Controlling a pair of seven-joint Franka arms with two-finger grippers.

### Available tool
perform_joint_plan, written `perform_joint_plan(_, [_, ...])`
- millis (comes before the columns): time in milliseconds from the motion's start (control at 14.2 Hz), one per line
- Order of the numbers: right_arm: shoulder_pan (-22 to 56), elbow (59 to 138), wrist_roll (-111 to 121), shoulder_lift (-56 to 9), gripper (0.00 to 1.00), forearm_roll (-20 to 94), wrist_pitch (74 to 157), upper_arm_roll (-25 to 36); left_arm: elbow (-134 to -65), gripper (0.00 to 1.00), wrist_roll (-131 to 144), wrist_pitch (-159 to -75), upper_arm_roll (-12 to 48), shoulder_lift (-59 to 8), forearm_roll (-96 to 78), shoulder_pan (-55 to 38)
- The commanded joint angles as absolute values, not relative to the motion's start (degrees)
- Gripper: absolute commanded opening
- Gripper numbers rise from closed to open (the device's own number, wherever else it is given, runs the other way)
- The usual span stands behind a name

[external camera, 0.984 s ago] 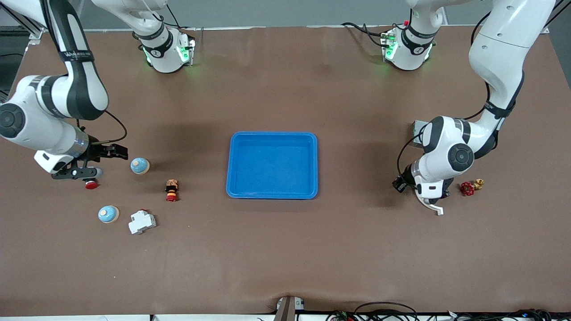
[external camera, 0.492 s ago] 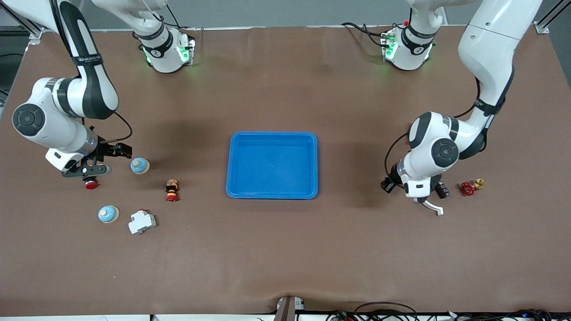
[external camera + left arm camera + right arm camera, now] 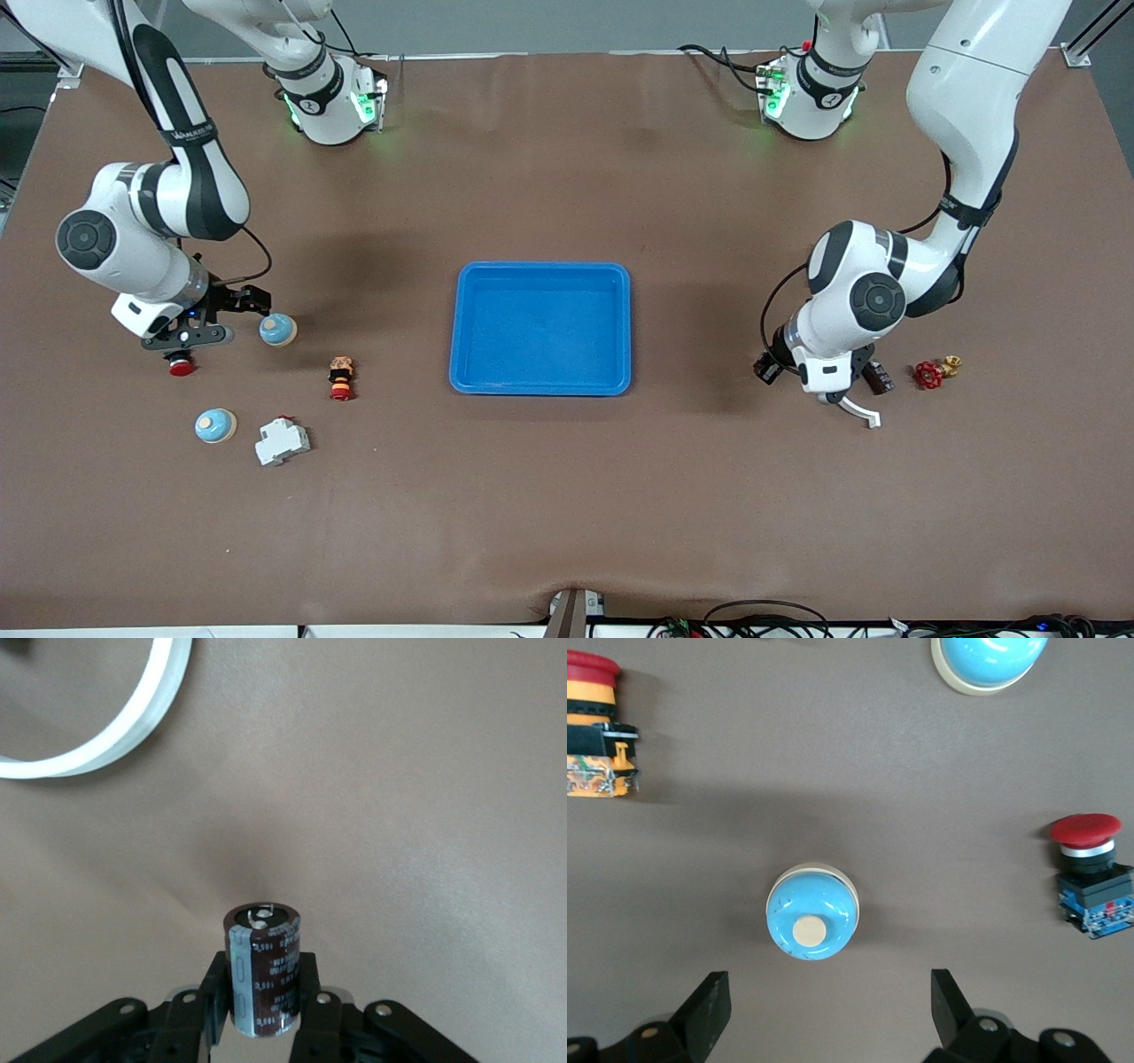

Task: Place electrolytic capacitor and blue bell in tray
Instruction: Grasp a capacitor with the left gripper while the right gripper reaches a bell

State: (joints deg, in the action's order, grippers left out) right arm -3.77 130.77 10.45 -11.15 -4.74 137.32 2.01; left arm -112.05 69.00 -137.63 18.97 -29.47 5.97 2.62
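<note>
The right claw (image 3: 232,312) hung low over the counter (image 3: 567,496) at the right arm's end, released, its two fingers spread wide. The blue bell (image 3: 278,330) it was set for stood upright on the counter, just beside the claw toward the tray (image 3: 540,387). In the right wrist view the bell (image 3: 811,912) sat a little ahead of the fingertips (image 3: 709,1003), in line with the gap but not yet between them, so the move probably called for a short advance, then a descent. A second bell (image 3: 215,426), two red push buttons (image 3: 181,365) (image 3: 340,378) and a white breaker (image 3: 282,441) lay near.

The tray was empty, well apart from both claws.

The left claw (image 3: 858,383) was clenched on the electrolytic capacitor (image 3: 262,970), which lay on its side in the grip, its long axis about level, above the counter. The tray lay toward the right arm's end from it. White print ran along the brown sleeve, too small to read. A white curved part (image 3: 861,413) and a red valve (image 3: 934,372) lay close.
</note>
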Motion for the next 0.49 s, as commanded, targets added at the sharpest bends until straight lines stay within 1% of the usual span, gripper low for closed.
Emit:
perform_joint_plan(0, [-4.4,132.2,10.6,-12.3,1.0,-6.0,141.5,1.5,-112.3,0.0,70.2,-135.5,19.1,-27.2,7.5,2.4])
perform_joint_plan(141, [-4.4,132.5,10.6,-14.2,1.0,-6.0,144.3,1.6,-112.3,0.0,71.3,-135.5,19.1,-28.2,7.4,1.8])
perform_joint_plan(422, [-4.1,132.5,10.6,-15.5,1.0,-6.0,145.4,1.5,-111.0,0.0,73.4,-136.2,19.1,-30.3,7.4,1.2])
